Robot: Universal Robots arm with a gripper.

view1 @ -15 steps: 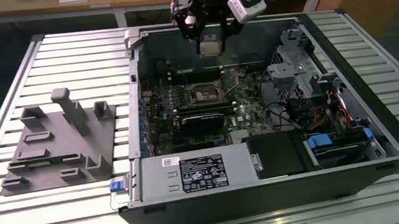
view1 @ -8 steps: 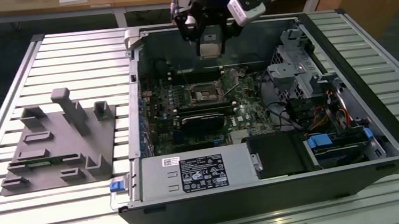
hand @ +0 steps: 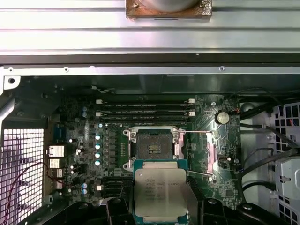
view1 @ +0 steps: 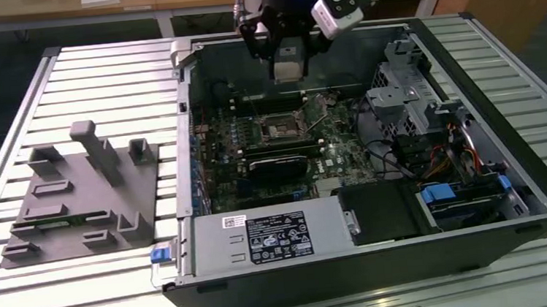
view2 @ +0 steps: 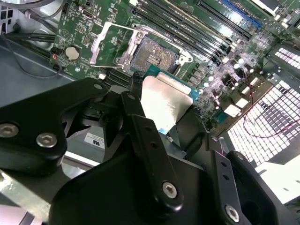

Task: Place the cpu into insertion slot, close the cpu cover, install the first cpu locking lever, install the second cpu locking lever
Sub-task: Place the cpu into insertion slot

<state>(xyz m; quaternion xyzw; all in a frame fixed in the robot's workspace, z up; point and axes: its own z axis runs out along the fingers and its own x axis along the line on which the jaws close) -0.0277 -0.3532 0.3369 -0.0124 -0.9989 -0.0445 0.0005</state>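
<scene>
Steps finished: none of the four, by the look of it.

On the exterior view's left, one grey holder [view1: 81, 191] sits on the table [view1: 101, 79]. Next to it is one open computer case [view1: 360, 264]. One claw [view1: 287, 72] hangs over the middle of the green board inside.

The claw is closed on the cpu [view2: 166, 105], with one dark finger [view2: 140, 126] pressed to each side of it. There is one cpu, and it is up in the air, well above the insertion slot [hand: 152, 145] but not in it. There is one slot. Its dark middle is bare, so the chip has not gone in yet.

There is one cpu cover [view2: 97, 42]. In the second wrist view it is tipped up and open. There are two thin levers [hand: 199, 132] beside the slot, and both look loose and not hooked down.

So four jobs are left: put the chip in, shut the cover, and lock each of the two levers.
</scene>
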